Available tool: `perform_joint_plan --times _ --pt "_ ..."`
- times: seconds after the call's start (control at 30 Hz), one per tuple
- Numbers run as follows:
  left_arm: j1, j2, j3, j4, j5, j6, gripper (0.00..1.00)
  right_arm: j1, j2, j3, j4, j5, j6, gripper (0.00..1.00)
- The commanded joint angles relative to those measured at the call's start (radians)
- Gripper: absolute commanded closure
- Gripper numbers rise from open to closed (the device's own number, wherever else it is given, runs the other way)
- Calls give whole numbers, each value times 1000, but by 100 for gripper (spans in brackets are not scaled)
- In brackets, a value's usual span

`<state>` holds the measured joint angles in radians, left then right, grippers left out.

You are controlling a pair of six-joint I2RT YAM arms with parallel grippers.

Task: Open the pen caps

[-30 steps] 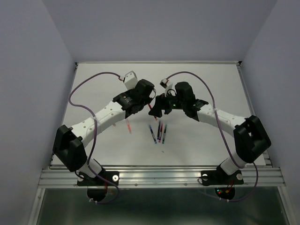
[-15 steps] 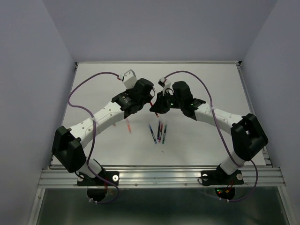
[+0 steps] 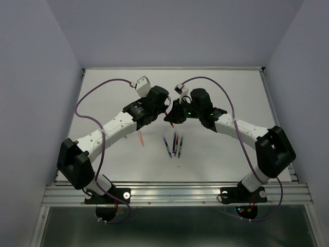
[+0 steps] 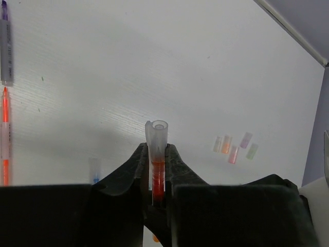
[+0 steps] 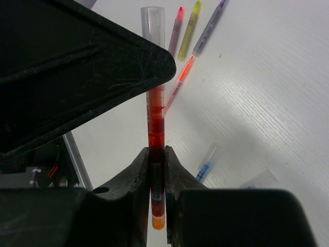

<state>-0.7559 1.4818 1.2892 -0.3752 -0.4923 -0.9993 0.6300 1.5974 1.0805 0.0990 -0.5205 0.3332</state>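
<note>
Left claw (image 4: pixel 157 152) clamped one red pen (image 5: pixel 156 123) below its one pale cap (image 4: pixel 156 135). Right claw (image 5: pixel 157 156) was closed tight on the same barrel, off the table (image 4: pixel 154 62). Five loose caps (image 4: pixel 233 154) lay apart. Four pens (image 5: pixel 187 23) lay grouped, with one blue pen (image 5: pixel 205 165) nearer.

Red pen (image 5: pixel 156 128) upright at frame centre, pale translucent cap (image 4: pixel 157 136) still on its top end; loose pastel caps (image 4: pixel 233 154) clustered at right; other pens (image 5: pixel 188 31) lying flat, at the left edge

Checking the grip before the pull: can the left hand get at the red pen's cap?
Probably yes: the left hand is closed on the red pen at the base of the cap; the right hand clamps the barrel.
</note>
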Motion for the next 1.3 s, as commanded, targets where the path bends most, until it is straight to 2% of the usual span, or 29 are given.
perform_joint_plan --times 0.0,0.03,0.07,0.2,0.43,0.57,0.73,0.77,0.93,1.07,1.13,1.27 --pt "3 -3 32 12 -37 5 86 5 -51 19 85 -52 16 99" --pt "1 -5 33 6 -46 5 96 5 -54 15 84 -52 15 99" --pt "4 -5 33 -1 -72 4 100 5 -57 4 85 -52 17 99" --pt "29 -6 33 27 -132 25 100 5 -97 -37 52 -87 -15 99" --pt "194 11 61 154 -164 83 100 5 -230 -181 -28 -151 -37 99" --pt "225 34 117 157 -187 111 100 16 -289 -241 -77 -148 -29 99" --pt "244 17 107 141 -134 143 100 -3 -285 -229 -154 91 6 99" --pt "244 14 93 137 -114 169 100 -15 -269 -217 -162 182 19 99" --pt "244 20 -39 41 1 168 100 -179 -140 -136 -225 307 49 99" --pt "242 35 -188 65 81 163 100 -213 8 -73 -303 592 26 96" --pt "242 63 -205 67 96 162 100 -233 50 -48 -311 644 14 95" --pt "242 118 -186 71 103 172 100 -242 134 1 -312 651 15 93"
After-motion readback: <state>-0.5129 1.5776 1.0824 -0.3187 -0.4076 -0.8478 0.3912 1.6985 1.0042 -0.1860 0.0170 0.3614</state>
